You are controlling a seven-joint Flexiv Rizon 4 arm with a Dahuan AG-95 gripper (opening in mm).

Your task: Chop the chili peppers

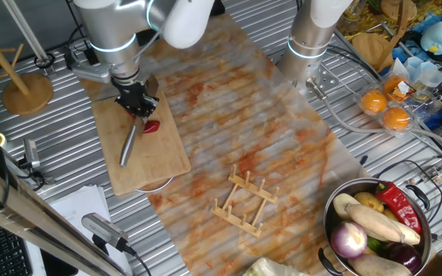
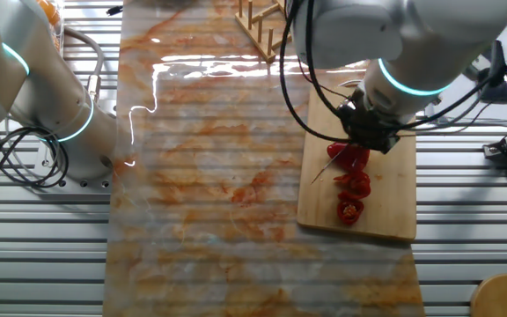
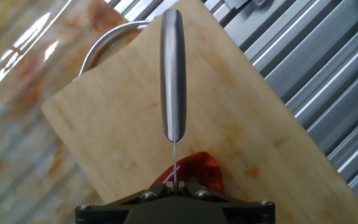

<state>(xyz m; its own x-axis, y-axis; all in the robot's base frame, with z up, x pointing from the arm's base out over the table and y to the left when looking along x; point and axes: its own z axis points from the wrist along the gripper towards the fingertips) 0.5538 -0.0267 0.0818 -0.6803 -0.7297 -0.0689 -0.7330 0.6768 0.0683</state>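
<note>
Gripper (image 1: 136, 102) clamped on a steel-handled knife (image 1: 129, 142), blade down into the chili peppers (image 2: 350, 180), cut into red chunks lying along the wooden cutting board (image 1: 159, 153) at the left of the stained mat (image 1: 252, 130).

Glossy white-and-grey arm (image 1: 140, 19) with glowing cyan joint rings, black end effector (image 1: 136, 100).

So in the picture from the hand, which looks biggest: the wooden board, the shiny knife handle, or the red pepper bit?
1. Pale wooden cutting board
2. Shiny steel knife handle, though it sits nearer the camera
3. Glossy red chili pepper piece, partly hidden by the tool
</note>
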